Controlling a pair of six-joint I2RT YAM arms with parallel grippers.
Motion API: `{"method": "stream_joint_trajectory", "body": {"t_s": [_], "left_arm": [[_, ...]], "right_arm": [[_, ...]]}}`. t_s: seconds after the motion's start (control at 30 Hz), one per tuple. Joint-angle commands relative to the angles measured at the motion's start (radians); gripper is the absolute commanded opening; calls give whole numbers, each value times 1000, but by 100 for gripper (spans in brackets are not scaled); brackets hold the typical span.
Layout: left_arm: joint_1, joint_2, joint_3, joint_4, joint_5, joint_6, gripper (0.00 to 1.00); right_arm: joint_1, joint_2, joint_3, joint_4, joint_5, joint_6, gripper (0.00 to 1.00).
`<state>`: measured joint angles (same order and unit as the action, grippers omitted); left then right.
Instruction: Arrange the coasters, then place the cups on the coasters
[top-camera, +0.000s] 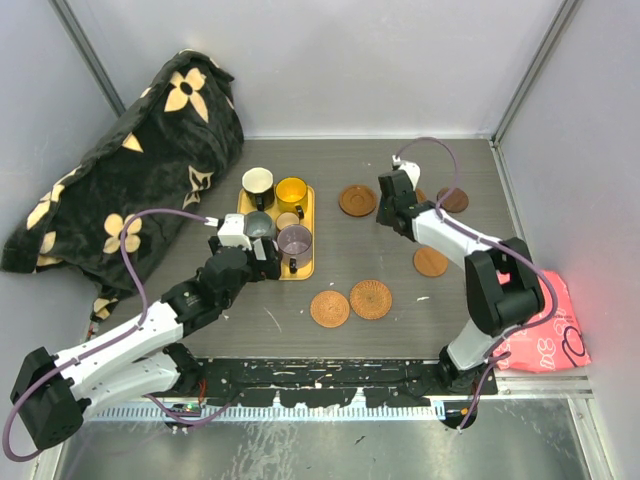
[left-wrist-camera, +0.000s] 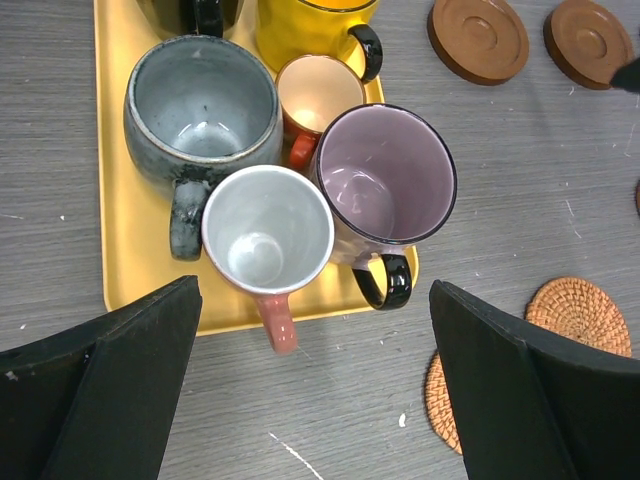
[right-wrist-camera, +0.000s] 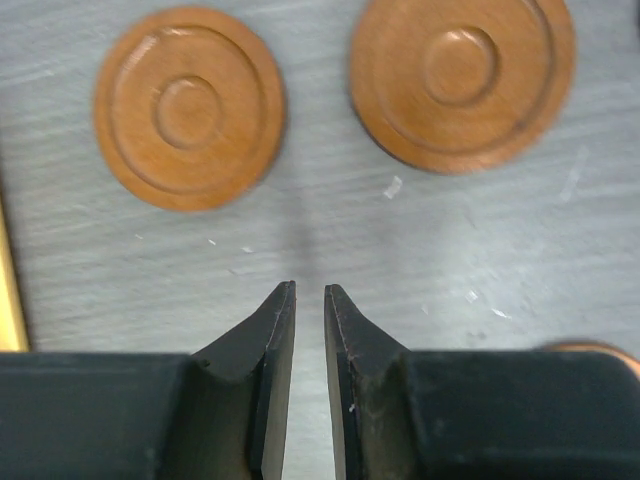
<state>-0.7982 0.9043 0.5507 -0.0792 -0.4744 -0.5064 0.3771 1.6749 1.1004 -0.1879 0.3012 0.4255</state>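
Observation:
Several cups stand packed on a yellow tray (left-wrist-camera: 150, 290): a grey cup (left-wrist-camera: 202, 105), a small copper-brown cup (left-wrist-camera: 318, 95), a purple-grey cup (left-wrist-camera: 385, 175), a white cup (left-wrist-camera: 268, 228) with a pink handle, a yellow cup (left-wrist-camera: 315, 25), and a black cup (top-camera: 258, 182). My left gripper (left-wrist-camera: 315, 300) hangs open over the tray's near edge, just short of the white cup. Coasters lie loose on the table: two woven ones (top-camera: 371, 299) (top-camera: 330, 309) side by side, one (top-camera: 431, 262) further right. My right gripper (right-wrist-camera: 310, 288) is shut and empty, just short of two more coasters (right-wrist-camera: 190, 108) (right-wrist-camera: 460, 80).
A black blanket with cream flowers (top-camera: 130, 170) is heaped at the back left. A pink bag (top-camera: 545, 330) lies at the right edge by the right arm's base. Enclosure walls close off the back and both sides.

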Motion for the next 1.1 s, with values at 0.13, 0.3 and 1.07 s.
{"method": "stream_joint_trajectory", "body": {"t_s": [0.13, 0.3, 1.07], "left_arm": [[1, -23, 14, 35, 17, -16, 98], [0, -13, 16, 36, 26, -24, 98], [1, -5, 15, 38, 35, -30, 98]], "right_arm": [[-47, -259, -219, -40, 132, 86, 24], [-86, -296, -269, -124, 155, 117, 24], [-294, -142, -372, -81, 49, 152, 23]]}}
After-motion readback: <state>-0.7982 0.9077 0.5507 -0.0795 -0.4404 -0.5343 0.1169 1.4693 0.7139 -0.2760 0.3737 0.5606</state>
